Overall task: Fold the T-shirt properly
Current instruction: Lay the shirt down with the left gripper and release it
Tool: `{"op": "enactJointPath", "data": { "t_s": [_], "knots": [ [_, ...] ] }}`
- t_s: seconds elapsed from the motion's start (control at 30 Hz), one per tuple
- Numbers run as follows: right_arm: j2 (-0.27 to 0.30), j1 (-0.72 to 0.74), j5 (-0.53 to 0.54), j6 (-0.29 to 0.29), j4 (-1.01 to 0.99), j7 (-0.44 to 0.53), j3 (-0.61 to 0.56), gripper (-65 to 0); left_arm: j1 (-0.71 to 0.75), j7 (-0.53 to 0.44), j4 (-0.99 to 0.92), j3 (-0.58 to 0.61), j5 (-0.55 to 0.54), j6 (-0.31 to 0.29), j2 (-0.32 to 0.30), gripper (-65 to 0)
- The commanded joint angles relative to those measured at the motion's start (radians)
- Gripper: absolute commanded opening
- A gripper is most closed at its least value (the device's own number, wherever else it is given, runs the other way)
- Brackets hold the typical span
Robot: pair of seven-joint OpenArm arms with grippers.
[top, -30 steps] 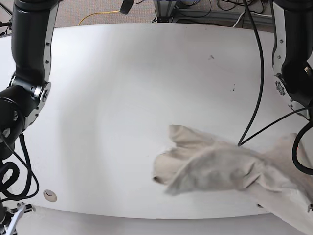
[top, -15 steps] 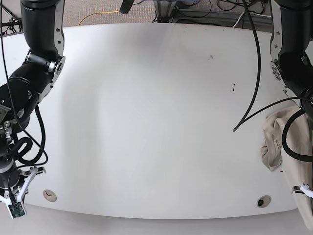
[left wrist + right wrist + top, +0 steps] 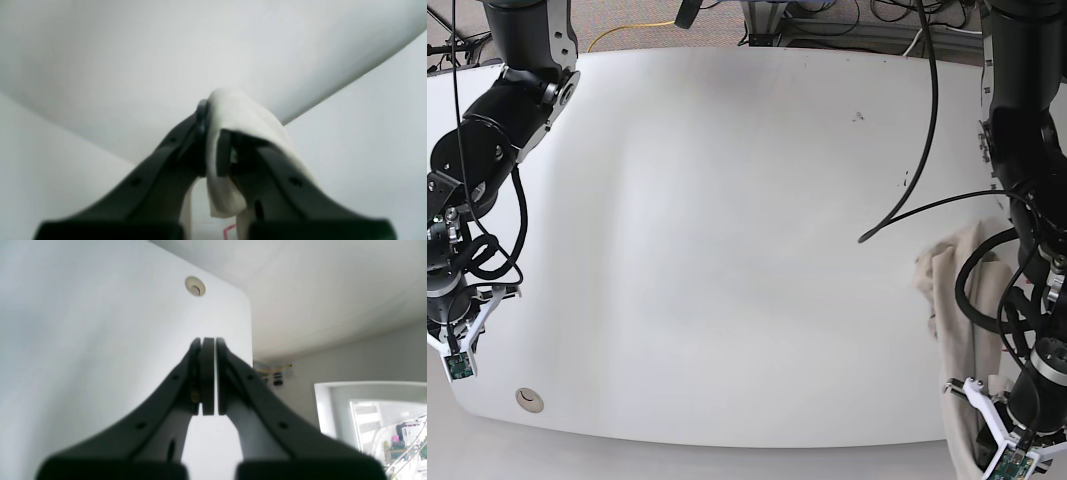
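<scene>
Across the base view, the white table (image 3: 727,220) is bare over almost its whole top, from the far edge by the cables down to the curved near edge, where a small round grommet (image 3: 528,400) sits at the near corner on the right arm's side. That same grommet (image 3: 195,285) shows in the right wrist view, close to the rounded table corner (image 3: 245,300), with floor beyond it. Right gripper (image 3: 208,373): pads pressed flat together, nothing between them; in the base view it (image 3: 457,345) hangs at the table's side edge, well apart from the cloth. Left gripper (image 3: 213,146): clenched on a fold of the T-shirt (image 3: 233,113), pale fabric pinched between the two pads and draped over the outer finger, with a tail of cloth hanging down below the jaws. Base view puts the T-shirt (image 3: 952,310) bunched in a narrow vertical hang at the table's edge on the left arm's side, partly over the tabletop rim, partly past it, beside the left arm's dark cable loops (image 3: 992,300). Left gripper (image 3: 1012,450) is high above the near corner of that side, the cloth hanging down from it. A loose black cable (image 3: 907,210) bends back above the table just beside the shirt's upper bunch.
</scene>
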Motion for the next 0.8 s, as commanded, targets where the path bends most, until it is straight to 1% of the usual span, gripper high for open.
{"op": "enactJointPath", "data": {
  "t_s": [0.0, 0.17, 0.23, 0.33, 0.43, 0.5, 0.53, 0.6, 0.63, 0.7, 0.77],
  "knots": [
    [0.016, 0.016, 0.006, -0.002, 0.013, 0.023, 0.005, -65.0, -0.089, 0.008, 0.013, -0.005, -0.002, 0.006, 0.026, -65.0],
    [0.016, -0.013, 0.008, -0.002, 0.013, 0.045, 0.006, -65.0, -0.224, 0.093, 0.013, -0.005, -0.002, 0.005, 0.101, -65.0],
    [0.016, -0.023, 0.008, -0.002, 0.013, 0.048, 0.006, -65.0, -0.258, 0.113, 0.014, -0.005, -0.002, -0.001, 0.11, -65.0],
    [0.01, -0.026, 0.008, -0.002, 0.013, 0.049, 0.006, -65.0, -0.289, 0.116, 0.013, -0.005, -0.002, -0.041, 0.111, -65.0],
    [-0.017, -0.027, 0.005, -0.002, 0.013, 0.049, 0.006, -65.0, -0.29, 0.116, 0.013, -0.006, -0.002, -0.047, 0.111, -65.0],
    [-0.025, -0.027, 0.005, -0.002, 0.013, 0.049, 0.006, -65.0, -0.283, 0.117, 0.013, -0.008, -0.002, -0.05, 0.107, -65.0],
    [-0.027, -0.03, 0.008, -0.002, 0.013, 0.049, 0.006, -65.0, -0.255, 0.117, 0.013, -0.009, -0.002, -0.05, 0.098, -65.0],
    [-0.051, -0.047, 0.006, -0.002, 0.013, 0.049, 0.006, -65.0, -0.172, 0.117, 0.013, -0.02, -0.002, -0.05, 0.046, -65.0],
    [-0.06, -0.053, 0.003, -0.002, 0.013, 0.049, 0.006, -65.0, -0.143, 0.117, 0.011, -0.028, -0.002, -0.05, 0.03, -65.0],
    [-0.079, -0.056, 0.002, -0.002, 0.012, 0.049, 0.006, -65.0, -0.074, 0.116, 0.008, -0.046, -0.002, -0.05, 0.004, -65.0],
    [-0.103, -0.063, 0.0, -0.002, 0.01, 0.049, 0.006, -65.0, 0.027, 0.116, 0.01, -0.072, -0.004, -0.052, -0.016, -65.0]
  ]
}}
